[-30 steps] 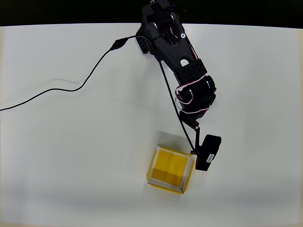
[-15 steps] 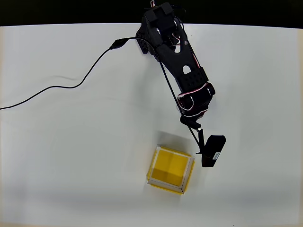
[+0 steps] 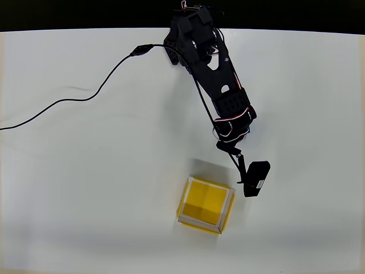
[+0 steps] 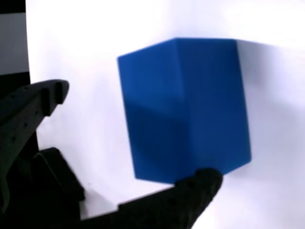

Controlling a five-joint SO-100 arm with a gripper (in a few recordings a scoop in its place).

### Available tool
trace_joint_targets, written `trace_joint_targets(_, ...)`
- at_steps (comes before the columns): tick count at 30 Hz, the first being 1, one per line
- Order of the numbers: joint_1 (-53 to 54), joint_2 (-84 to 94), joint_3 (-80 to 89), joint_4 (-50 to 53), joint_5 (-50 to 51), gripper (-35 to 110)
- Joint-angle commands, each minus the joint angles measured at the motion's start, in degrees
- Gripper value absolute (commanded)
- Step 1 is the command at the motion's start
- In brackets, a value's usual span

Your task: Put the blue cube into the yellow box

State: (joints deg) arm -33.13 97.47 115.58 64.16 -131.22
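Spread jaws are seen in the wrist view, where the gripper (image 4: 138,138) frames the blue cube (image 4: 183,109). One finger is set off to the cube's left; the other passes under its lower corner, perhaps touching. The cube rests on the white table (image 4: 95,33), unlifted. From overhead, the arm's black head hangs just right of the yellow box (image 3: 206,205).

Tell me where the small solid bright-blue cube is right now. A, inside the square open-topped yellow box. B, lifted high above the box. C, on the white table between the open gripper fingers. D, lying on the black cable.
C: in the wrist view the blue cube sits on the white table between the spread fingers of the gripper, and overhead the yellow box holds nothing.
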Motion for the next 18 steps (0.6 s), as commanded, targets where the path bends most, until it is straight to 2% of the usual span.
trace_joint_targets(1,-0.79,1.85,-1.14,-1.05,-0.70,55)
trace_joint_targets(18,-3.16,-0.18,2.55,-3.69,0.26,42)
